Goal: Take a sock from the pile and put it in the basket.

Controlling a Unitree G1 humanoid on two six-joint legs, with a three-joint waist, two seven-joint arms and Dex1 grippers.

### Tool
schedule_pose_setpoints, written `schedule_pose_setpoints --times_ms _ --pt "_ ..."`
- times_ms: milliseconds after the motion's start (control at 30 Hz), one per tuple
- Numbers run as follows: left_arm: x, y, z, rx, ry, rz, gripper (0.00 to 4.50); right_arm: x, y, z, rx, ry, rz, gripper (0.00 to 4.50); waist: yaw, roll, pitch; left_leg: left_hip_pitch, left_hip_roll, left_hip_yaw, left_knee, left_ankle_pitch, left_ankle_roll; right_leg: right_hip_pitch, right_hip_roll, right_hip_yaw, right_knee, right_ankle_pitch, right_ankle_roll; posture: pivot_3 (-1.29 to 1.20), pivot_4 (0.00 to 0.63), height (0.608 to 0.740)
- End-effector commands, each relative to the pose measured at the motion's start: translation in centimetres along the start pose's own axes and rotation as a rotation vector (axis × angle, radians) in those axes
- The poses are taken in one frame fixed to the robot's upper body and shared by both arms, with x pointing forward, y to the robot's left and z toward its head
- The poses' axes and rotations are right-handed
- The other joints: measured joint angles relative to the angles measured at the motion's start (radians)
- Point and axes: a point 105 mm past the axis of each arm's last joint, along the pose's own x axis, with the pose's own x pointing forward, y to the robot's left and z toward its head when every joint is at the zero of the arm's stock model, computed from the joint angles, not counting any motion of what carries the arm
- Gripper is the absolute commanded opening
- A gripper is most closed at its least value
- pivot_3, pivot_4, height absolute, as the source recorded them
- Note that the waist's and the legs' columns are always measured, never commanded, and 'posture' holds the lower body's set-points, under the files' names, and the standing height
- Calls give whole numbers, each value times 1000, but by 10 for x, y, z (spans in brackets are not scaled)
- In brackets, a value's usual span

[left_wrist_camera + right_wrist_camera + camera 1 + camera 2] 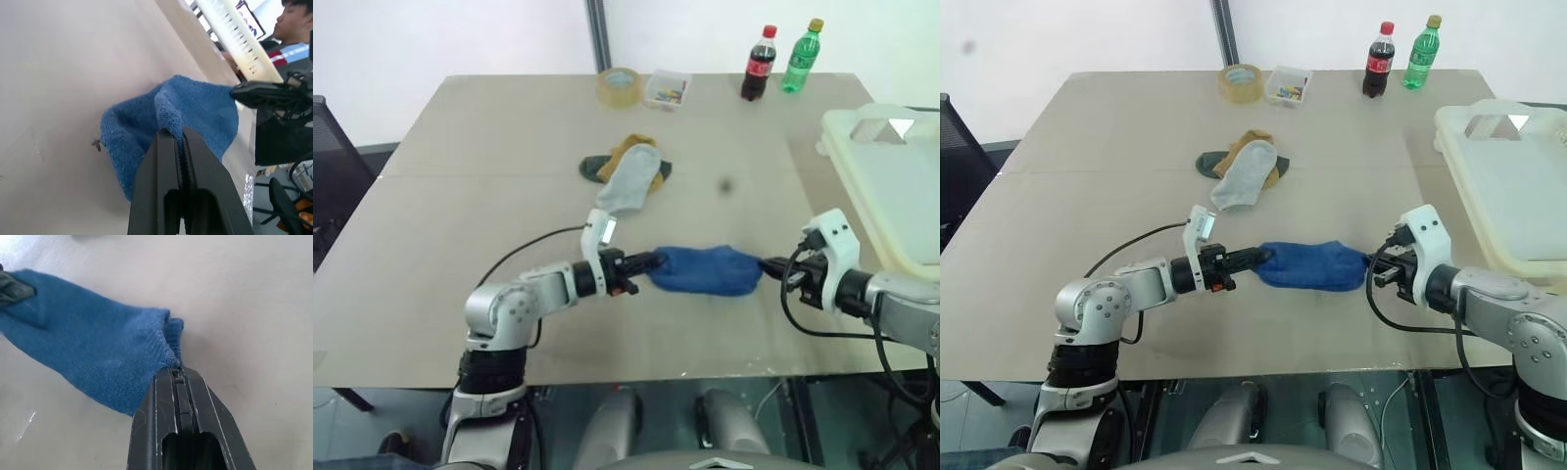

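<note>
L gripper [651, 261] and R gripper [771, 264] each clamp an end of the blue sock [705, 270], stretched btwn them; pile [628, 171] at 12 o'clock, basket [891, 176] at 2.

blue sock [93, 357]: showing as soft knitted cloth, fuzzy and matt
pile [628, 168]: looking like matt knit fabric
basket [891, 186]: appearing as smooth pale plastic, faintly shining
table [489, 147]: showing a smooth matt beige top
fingers [161, 196]: looking like hard black plastic, slightly glossy
bottles [781, 61]: gleaming as glossy plastic
</note>
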Motion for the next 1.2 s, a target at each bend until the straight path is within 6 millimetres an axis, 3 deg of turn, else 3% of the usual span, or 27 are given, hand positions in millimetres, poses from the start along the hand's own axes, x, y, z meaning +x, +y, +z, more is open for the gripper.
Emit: schedule_pose_setpoints --times_ms 33,200,300,500,667,933,1200 --pt "2 -5 0 22 -2 -23 30 -3 2 5 -19 -33 -6 0 0 0 0 0 0 0 0 0 0 0 0 0 0 0 0 0 150 740" --pt "1 3 -2 27 0 -5 30 -3 6 -6 -16 -6 14 0 1 0 0 0 0 0 0 0 0 0 0 0 0 0 0 0 150 740" --pt "0 9 -7 27 2 2 0 -5 6 -7 -33 -9 8 948 0 0 0 0 0 0 0 0 0 0 0 0 0 0 0 0 150 740" --pt "-1 19 -6 30 -56 26 0 -9 -1 -4 -65 -28 -25 3392 4 0 0 0 0 0 0 0 0 0 0 0 0 0 0 0 150 740" --pt "-1 21 -3 37 -96 26 0 -10 2 13 -116 -106 -6 3392 9 0 0 0 0 0 0 0 0 0 -1 0 0 0 0 0 150 740" --pt "0 16 -1 30 -102 18 0 4 26 26 -249 -181 83 3392 14 0 0 0 0 0 0 0 0 0 -1 0 -1 0 0 0 150 740" --pt "7 13 5 23 -87 30 0 45 27 13 -492 -171 98 3392 14 0 0 0 0 0 0 0 -1 0 -1 -1 -1 0 0 0 150 740"
